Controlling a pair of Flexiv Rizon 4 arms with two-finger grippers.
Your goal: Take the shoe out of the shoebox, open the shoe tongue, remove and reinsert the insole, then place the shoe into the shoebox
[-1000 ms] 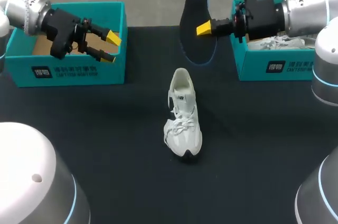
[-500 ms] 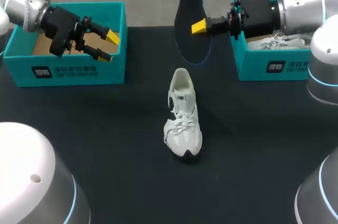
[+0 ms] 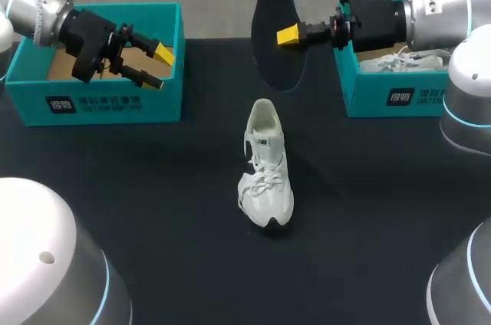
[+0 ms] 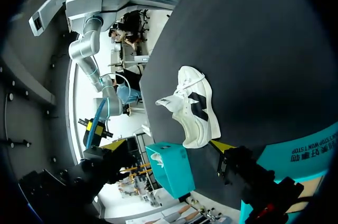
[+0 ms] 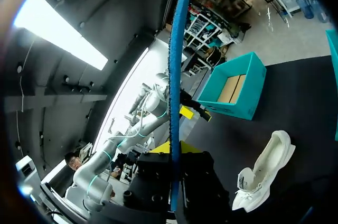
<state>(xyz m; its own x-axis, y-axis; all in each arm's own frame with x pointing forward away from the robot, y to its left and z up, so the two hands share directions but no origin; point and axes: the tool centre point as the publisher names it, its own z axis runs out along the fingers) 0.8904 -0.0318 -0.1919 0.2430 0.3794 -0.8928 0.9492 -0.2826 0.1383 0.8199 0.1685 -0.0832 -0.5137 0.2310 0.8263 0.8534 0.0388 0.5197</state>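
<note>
A white shoe (image 3: 265, 172) lies on the black table (image 3: 153, 202), toe toward me and its opening facing away. Above and beyond it hangs a black insole (image 3: 270, 57), with my right gripper (image 3: 290, 35) shut on its edge. In the right wrist view the insole (image 5: 175, 76) shows edge-on as a blue strip rising from between the yellow fingertips (image 5: 182, 147), with the shoe (image 5: 264, 171) below. My left gripper (image 3: 149, 66) stands open over the left teal shoebox (image 3: 100, 99). Ahead of one yellow fingertip (image 4: 221, 146) in the left wrist view lies the shoe (image 4: 193, 110).
A second teal shoebox (image 3: 391, 95) stands at the right with white contents (image 3: 406, 60) inside, under my right arm. The left shoebox shows a brown cardboard floor. The dark table around the shoe is bare to the near edge.
My right arm has lifted the insole higher and a little to the left. The left arm and the shoe have stayed put.
</note>
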